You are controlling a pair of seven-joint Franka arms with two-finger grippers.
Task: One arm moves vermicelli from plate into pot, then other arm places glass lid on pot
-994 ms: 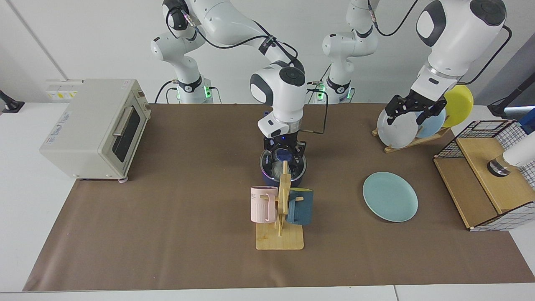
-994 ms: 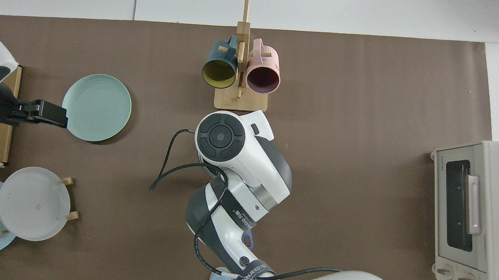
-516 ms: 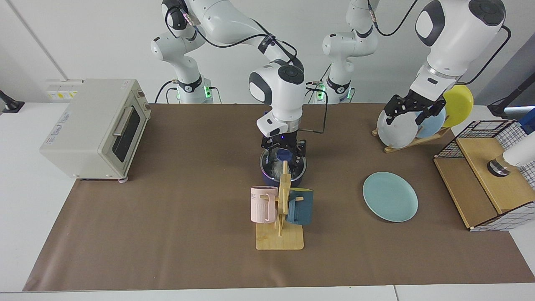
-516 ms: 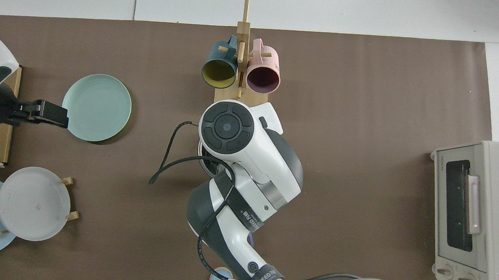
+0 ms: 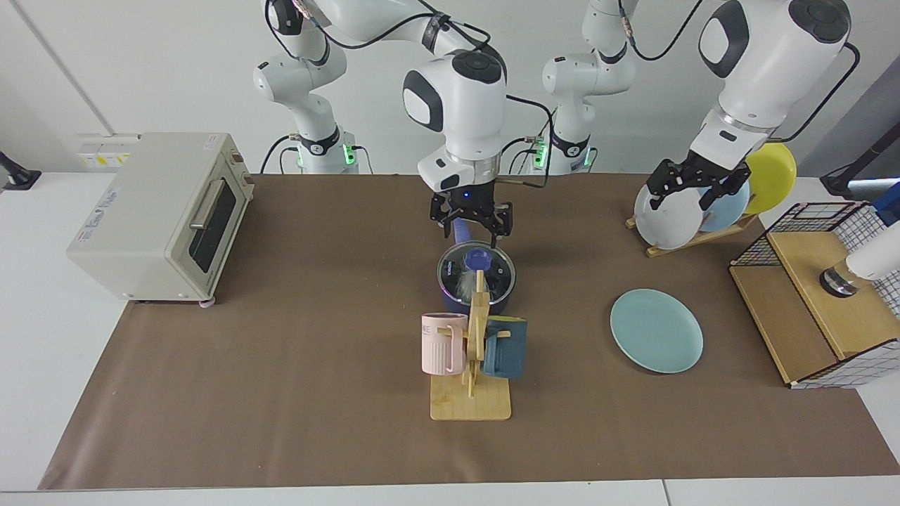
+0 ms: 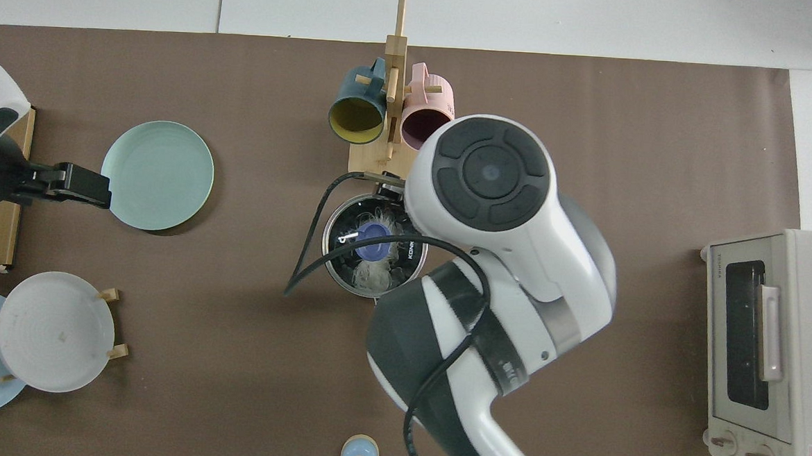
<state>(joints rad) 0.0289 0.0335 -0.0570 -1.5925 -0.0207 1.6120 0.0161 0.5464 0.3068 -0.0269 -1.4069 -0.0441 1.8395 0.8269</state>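
Capping round navy pot (image 5: 477,299), clear glass lid (image 6: 374,253); right end effector (image 5: 471,219) spread empty above, left end effector (image 5: 692,184) spread, waiting.

Facing view oblique; top overhead; share pot (image 5: 477,281).

— Where's the glass lid (image 5: 477,270)?
— Flat on the navy pot (image 5: 457,303), blue knob up, closing it.
— And the vermicelli (image 6: 370,273)?
— White strands inside, visible through the glass. The teal plate (image 5: 656,330) lies bare on the bench.
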